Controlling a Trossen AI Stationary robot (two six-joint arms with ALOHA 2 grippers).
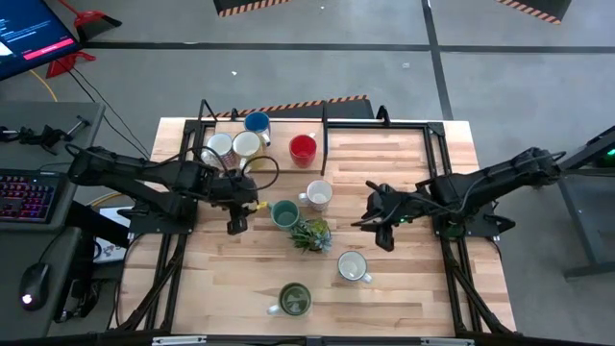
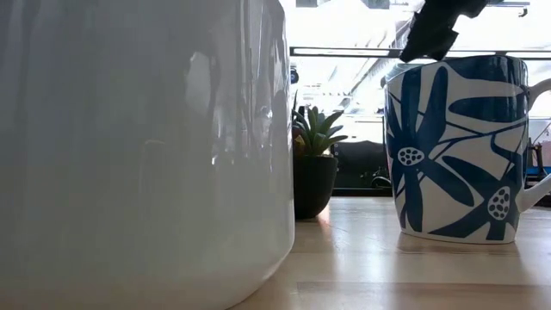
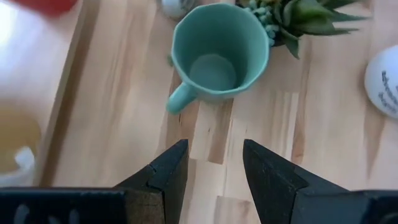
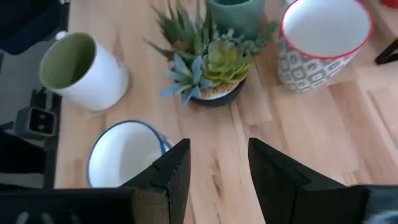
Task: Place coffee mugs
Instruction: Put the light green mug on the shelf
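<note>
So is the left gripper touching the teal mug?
Apart. The left wrist view shows bare table between the open left gripper and the teal mug.

huge white mug point(image 2: 138, 146) cropped at low view's left, red mug point(image 3: 46, 5) blurred & cut off in left wrist view

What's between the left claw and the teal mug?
Only bare wood planks; the left wrist view shows the left claw open, empty, short of the teal ceramic mug.

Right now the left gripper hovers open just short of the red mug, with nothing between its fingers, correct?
Not quite: the mug ahead of the left gripper is the teal mug, not a red one, as the left wrist view shows. The gripper is open and holds nothing.
</note>
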